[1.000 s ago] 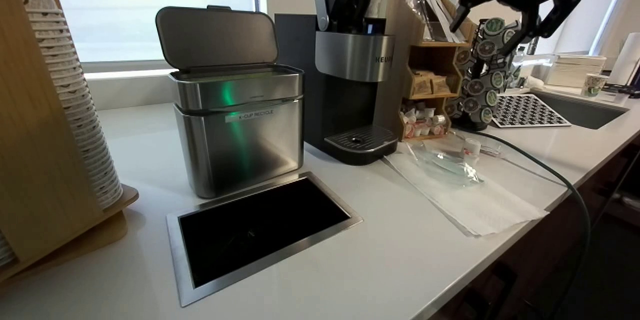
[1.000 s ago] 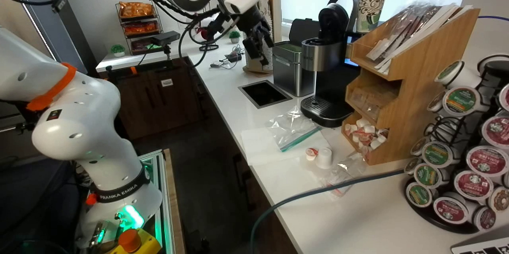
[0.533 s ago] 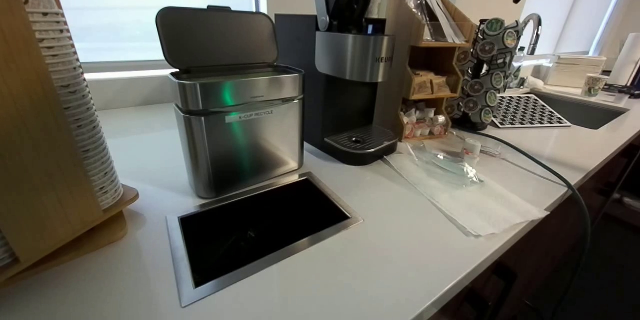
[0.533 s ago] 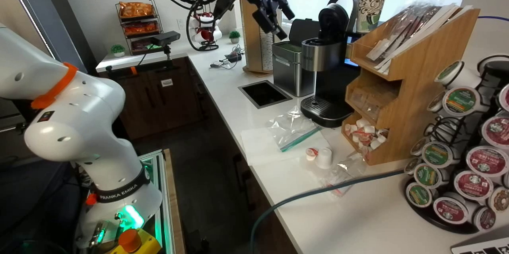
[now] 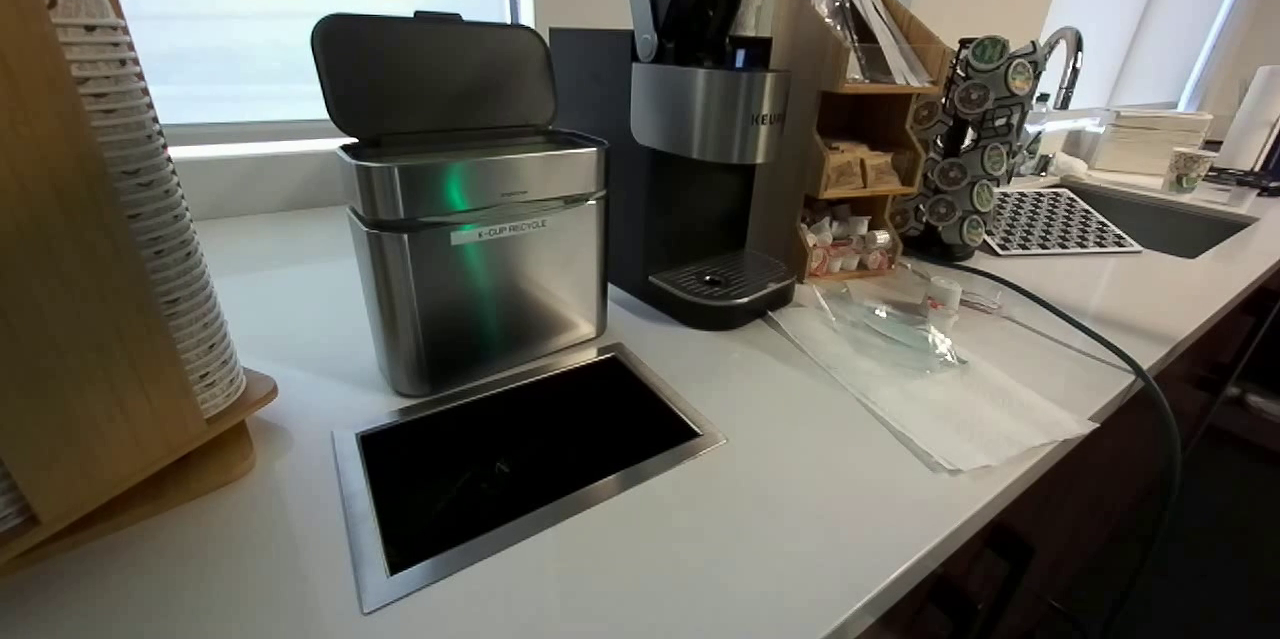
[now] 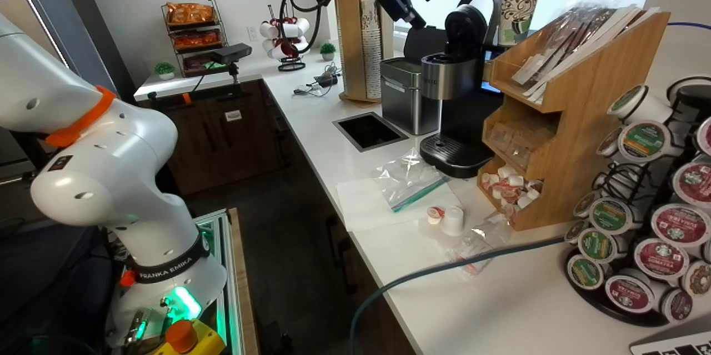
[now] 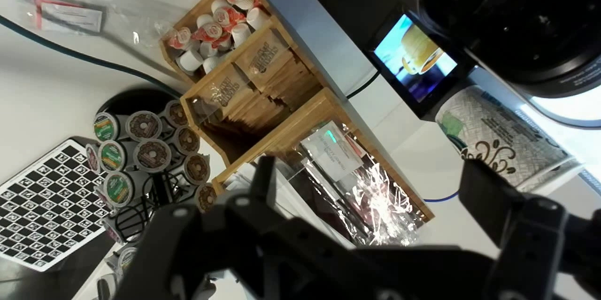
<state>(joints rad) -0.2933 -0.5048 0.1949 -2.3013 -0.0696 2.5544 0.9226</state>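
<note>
Gripper (image 7: 371, 175), spread wide and empty, faces a wooden organizer (image 6: 589, 135) holding small cups (image 7: 211, 31) and brown packets (image 7: 227, 86).

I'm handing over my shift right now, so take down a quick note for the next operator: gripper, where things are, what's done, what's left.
Gripper: open, empty, well above the counter.
Things: coffee maker stands between the bin and the organizer; pod rack next to the organizer. Zip bag on the paper towel, two tubs near it.
Done: bin lid stands open; coffee maker's handle is up.
Left: by the look of it, any pick-up; nothing is held yet.
</note>
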